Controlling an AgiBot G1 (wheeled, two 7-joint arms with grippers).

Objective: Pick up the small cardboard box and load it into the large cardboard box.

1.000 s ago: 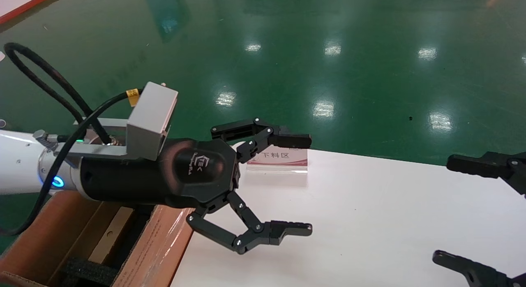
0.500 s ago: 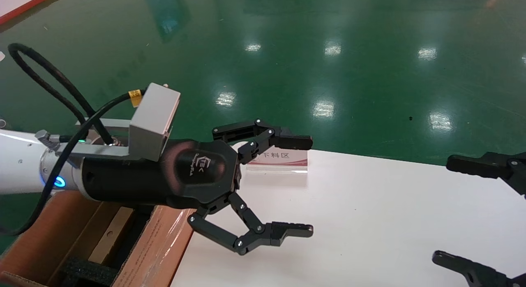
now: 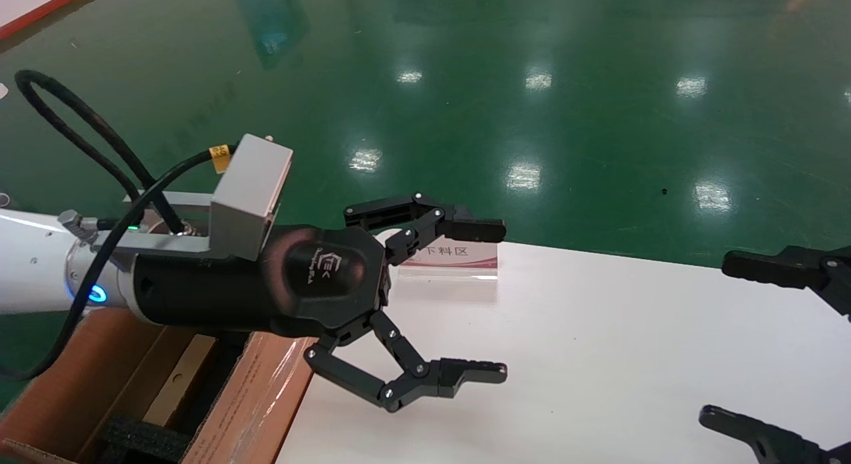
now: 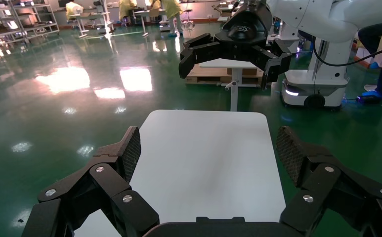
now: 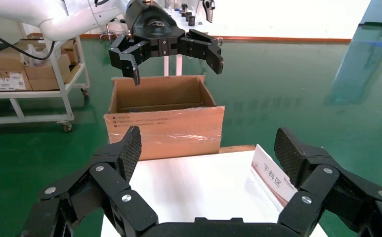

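Note:
The large cardboard box point(image 3: 256, 397) stands open below the white table's point(image 3: 598, 357) left end, with black foam point(image 3: 143, 441) inside. The small cardboard box point(image 3: 174, 379) shows as a tan narrow edge with a round hole, standing inside the large box. My left gripper point(image 3: 503, 300) hangs open and empty over the table's left part, just past the box's taped flap. At the table's right edge my right gripper point(image 3: 715, 338) is open and empty too. The right wrist view shows the large cardboard box point(image 5: 164, 123) beyond its own open gripper point(image 5: 208, 143). The left gripper point(image 4: 209, 148) frames bare table.
A small sign point(image 3: 449, 259) with red-striped print stands on the table's far edge, behind the left gripper's upper finger. Green glossy floor point(image 3: 532, 85) surrounds the table. A white cart point(image 5: 30, 74) with cartons stands beyond the large box.
The left gripper has crept very slightly to the right, still open. The right gripper and the boxes have not moved.

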